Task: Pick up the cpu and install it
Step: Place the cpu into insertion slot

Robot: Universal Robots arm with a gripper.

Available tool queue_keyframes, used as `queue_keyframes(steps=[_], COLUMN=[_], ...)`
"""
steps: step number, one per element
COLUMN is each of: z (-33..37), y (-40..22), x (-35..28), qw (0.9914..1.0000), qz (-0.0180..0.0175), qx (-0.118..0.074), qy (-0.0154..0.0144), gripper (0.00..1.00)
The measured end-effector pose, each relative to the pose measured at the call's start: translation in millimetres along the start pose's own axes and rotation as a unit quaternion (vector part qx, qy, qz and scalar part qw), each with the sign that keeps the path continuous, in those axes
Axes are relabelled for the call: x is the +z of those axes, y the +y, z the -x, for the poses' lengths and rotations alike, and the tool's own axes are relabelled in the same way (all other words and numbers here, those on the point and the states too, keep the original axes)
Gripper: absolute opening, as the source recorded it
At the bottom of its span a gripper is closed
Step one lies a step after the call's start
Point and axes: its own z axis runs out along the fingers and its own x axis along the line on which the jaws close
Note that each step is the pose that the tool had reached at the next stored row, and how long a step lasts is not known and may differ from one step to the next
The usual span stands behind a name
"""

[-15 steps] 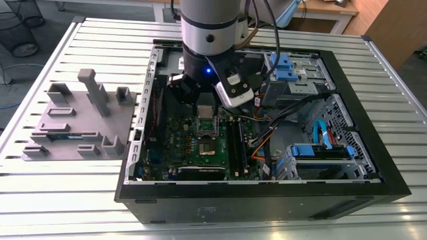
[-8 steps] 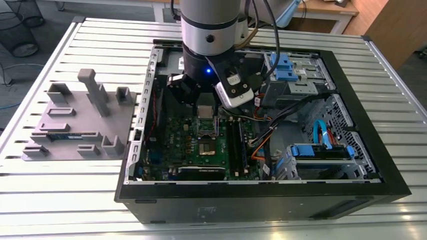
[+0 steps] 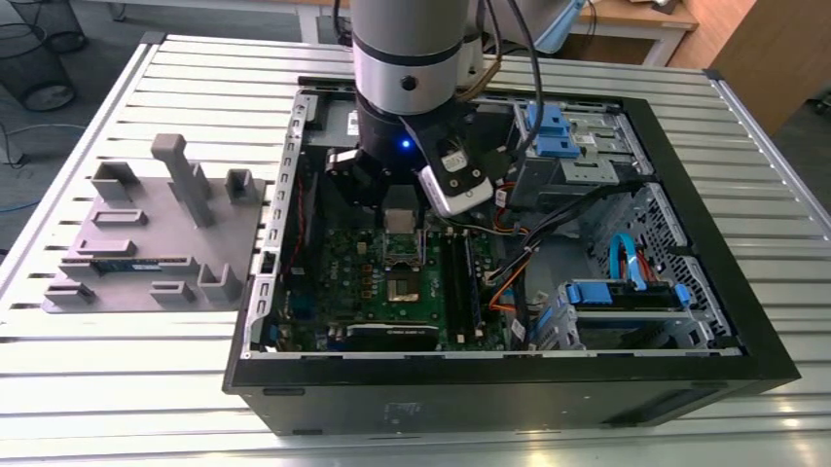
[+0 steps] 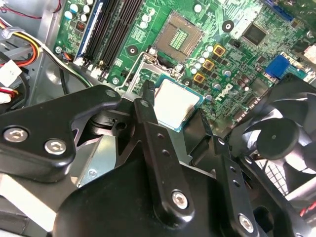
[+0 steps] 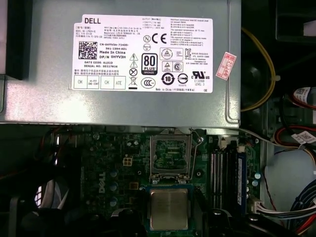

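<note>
end effector (image 4: 174, 105) pinching the cpu (image 4: 178, 100) betw. its black fingers (image 4: 153, 133), chip flat, silver top up. cpu sits over the green mobo (image 5: 113, 173) inside the open pc case (image 3: 520, 394), just beside the open socket (image 5: 170, 155), not in it. psu (image 5: 123, 108) borders the board. grey tray (image 3: 143, 243) lies on the bench (image 3: 117, 389), outside the case, well apart.

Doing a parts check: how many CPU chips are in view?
1: the cpu, gripped by the gripper above the motherboard, near the empty socket. Others may be hidden.
</note>
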Motion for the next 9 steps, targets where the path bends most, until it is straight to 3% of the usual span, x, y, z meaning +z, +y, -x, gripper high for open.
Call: queue_keyframes(steps=[9], z=[0.8], y=[-9.2], x=[6.2], qw=[1.00000], qz=[-0.0024], qx=[0.000], qy=[0.0000], gripper=[0.47])
